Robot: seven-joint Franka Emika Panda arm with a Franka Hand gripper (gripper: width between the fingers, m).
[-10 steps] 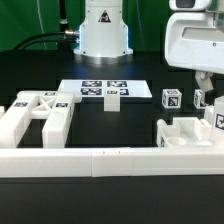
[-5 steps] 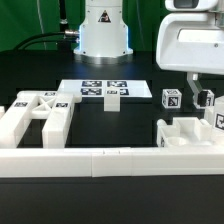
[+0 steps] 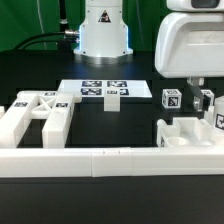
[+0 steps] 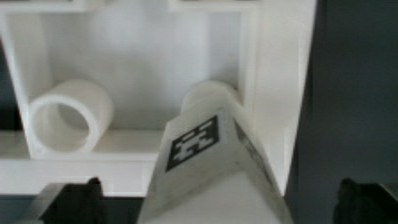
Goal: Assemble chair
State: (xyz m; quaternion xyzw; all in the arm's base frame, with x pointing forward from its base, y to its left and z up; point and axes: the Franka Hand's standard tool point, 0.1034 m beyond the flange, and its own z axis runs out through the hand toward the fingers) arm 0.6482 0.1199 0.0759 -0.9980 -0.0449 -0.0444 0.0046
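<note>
The hand [image 4: 217, 205] is wide open and holds nothing. In the wrist view its two dark fingertips [image 4: 71, 205] stand far to either side, and neither touches a part. Between them, close under the hand, stands a tagged post [image 4: 201, 140], upright in a round socket at the corner of a walled slab [image 4: 125, 50]. A hollow round socket of the slab stands beside it, a little apart.

The long axis of the tagged post seems to run away from the wrist camera, so it crosses the line between the fingertips. I judge that the hand would meet the post on its two long sides if it goes lower and then closes.

In the exterior view the hand hangs over the part of the tabletop [image 3: 120, 125] on the exterior view's right, above the walled slab. The X-braced frame [image 3: 40, 115] is well apart on the exterior view's left, and the marker board [image 3: 105, 90] lies between them, farther back.

Compared with one second ago, the white body of the hand stands more toward the exterior view's left and covers more of that view — the parts on the tabletop lie as they did.
</note>
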